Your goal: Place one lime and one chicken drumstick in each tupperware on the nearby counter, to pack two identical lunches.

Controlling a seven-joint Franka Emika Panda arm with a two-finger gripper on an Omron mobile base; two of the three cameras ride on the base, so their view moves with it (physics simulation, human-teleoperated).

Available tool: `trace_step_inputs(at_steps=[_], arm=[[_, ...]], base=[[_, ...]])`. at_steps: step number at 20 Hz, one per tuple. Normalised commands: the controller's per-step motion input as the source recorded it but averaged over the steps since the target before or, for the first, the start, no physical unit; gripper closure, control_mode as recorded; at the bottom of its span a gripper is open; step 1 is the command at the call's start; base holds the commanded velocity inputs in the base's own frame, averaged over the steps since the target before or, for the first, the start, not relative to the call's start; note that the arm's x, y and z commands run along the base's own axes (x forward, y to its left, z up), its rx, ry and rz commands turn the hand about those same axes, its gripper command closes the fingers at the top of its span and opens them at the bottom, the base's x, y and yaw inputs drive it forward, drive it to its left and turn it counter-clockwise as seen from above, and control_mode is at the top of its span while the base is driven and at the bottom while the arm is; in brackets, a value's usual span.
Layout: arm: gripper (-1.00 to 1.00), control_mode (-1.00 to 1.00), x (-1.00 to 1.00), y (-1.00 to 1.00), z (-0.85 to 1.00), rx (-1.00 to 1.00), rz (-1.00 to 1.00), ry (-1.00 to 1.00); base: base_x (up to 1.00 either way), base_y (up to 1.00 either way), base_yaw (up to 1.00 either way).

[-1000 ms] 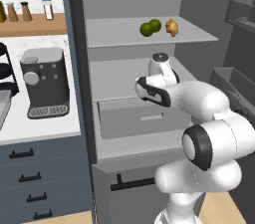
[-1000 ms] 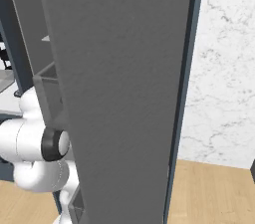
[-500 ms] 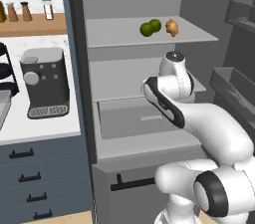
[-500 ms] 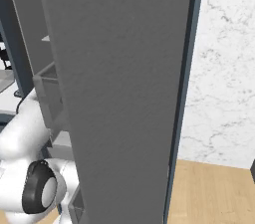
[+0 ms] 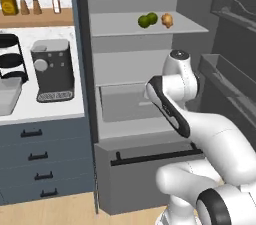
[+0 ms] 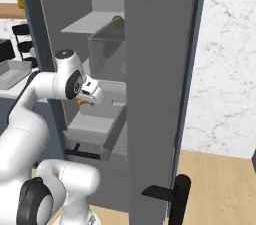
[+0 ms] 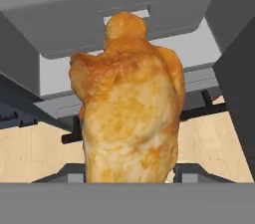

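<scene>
My gripper point(image 7: 127, 174) is shut on a golden-brown chicken drumstick point(image 7: 130, 103), which stands up between the fingers point(image 7: 191, 172) in the hand view. In the right base view the gripper point(image 6: 88, 97) hangs in front of the open fridge with a bit of the drumstick point(image 6: 81, 101) showing under it. Two limes point(image 5: 147, 19) and a second drumstick point(image 5: 167, 20) lie on the fridge's upper shelf point(image 5: 125, 25). A light-grey tupperware tray point(image 5: 7, 96) sits on the white counter point(image 5: 50, 112) at the left.
The open fridge door point(image 6: 160, 84) stands close on the right. Below the hand is a fridge drawer point(image 5: 127, 101) and a lower drawer with a black handle point(image 5: 155, 156). A coffee machine point(image 5: 51, 69) and a black rack point(image 5: 11, 61) stand on the counter.
The arm has swung to the right and drawn back out of the fridge. The hand with the drumstick has come into the right base view.
</scene>
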Motion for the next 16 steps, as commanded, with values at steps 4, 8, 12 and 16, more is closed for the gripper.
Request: trace_step_inputs(at_steps=[4,8,12,16], arm=[[1.00,1.00,0.00,0.00,0.00,0.00,0.00,0.00],[1.00,1.00,0.00,0.00,0.00,0.00,0.00,0.00],[1.00,1.00,0.00,0.00,0.00,0.00,0.00,0.00],[1.00,1.00,0.00,0.00,0.00,0.00,0.00,0.00]], base=[[-0.90,0.72,0.15],[-0.30,1.00,0.03],[0.16,1.00,0.05],[0.52,1.00,0.02]])
